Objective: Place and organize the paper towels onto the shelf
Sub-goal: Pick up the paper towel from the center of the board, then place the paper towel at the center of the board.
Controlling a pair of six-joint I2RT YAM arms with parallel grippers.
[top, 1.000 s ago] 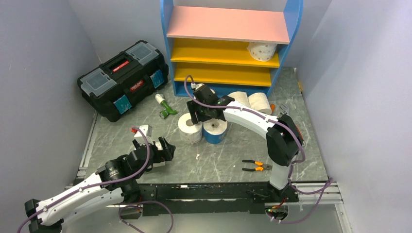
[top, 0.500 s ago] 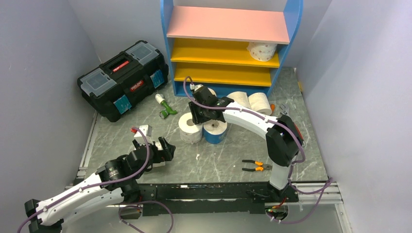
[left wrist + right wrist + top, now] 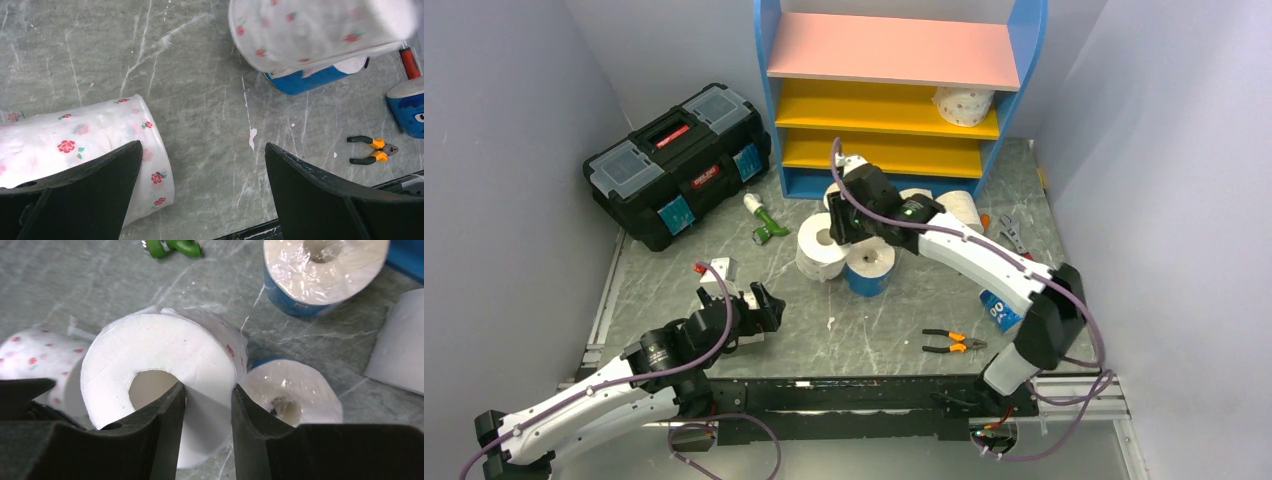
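Right jaws tight on a dotted roll [image 3: 165, 350], blue-wrapped roll [image 3: 869, 278] just beside, plain rolls [image 3: 964, 208] before the shelf [image 3: 874, 152]; left jaws wide.

1. A grey marbled tabletop [image 3: 874, 330] is carrying a scatter of paper towels and tools, with the blue-framed shelf [image 3: 767, 60] standing at its far edge.
2. A pink-dotted roll [image 3: 964, 104] is sitting at the right end of the shelf's upper yellow board.
3. A blue-wrapped roll [image 3: 869, 270] is standing on end mid-tabletop, while a second blue roll [image 3: 999, 305] is resting farther right.
4. White rolls [image 3: 959, 208] are lying just in front of the shelf's base.
5. A rose-printed roll [image 3: 100, 145] is lying on its side at the near left.
6. A black toolbox [image 3: 679, 160] is sitting far left with a green tool [image 3: 767, 222] beside it, and orange-handled pliers [image 3: 952, 343] are lying near the front edge.
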